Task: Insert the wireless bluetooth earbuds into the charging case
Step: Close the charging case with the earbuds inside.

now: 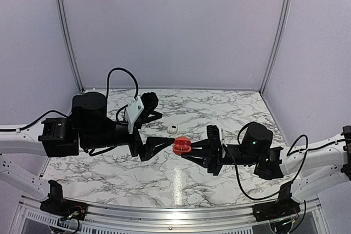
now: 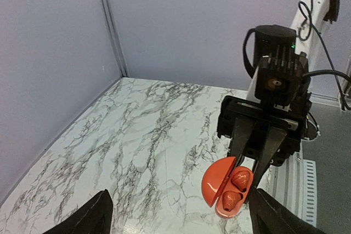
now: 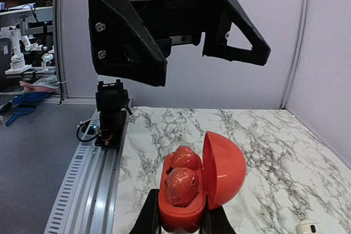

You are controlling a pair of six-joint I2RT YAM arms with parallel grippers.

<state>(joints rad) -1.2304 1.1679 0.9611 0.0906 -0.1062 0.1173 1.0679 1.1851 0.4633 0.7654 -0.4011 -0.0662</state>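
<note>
The right gripper (image 3: pixel 184 217) is pinching the base of the open red charging case (image 3: pixel 222 168) over the marble surface (image 3: pixel 263 135), and both earbuds (image 3: pixel 181 182) are sitting in its wells. The left gripper (image 3: pixel 200 64) is hanging wide and empty just above. With the case tilting and its lid gaping, a loosely seated bud is likely risking a tumble, especially if a left finger is nudging the lid.

The bottom edge is cutting off the right gripper (image 3: pixel 181 220) below the red case (image 3: pixel 219 173), and a small white object (image 3: pixel 308 227), which is looking too small from above to identify. Of the left gripper (image 2: pixel 180 193), only finger ends are showing in its own camera.
</note>
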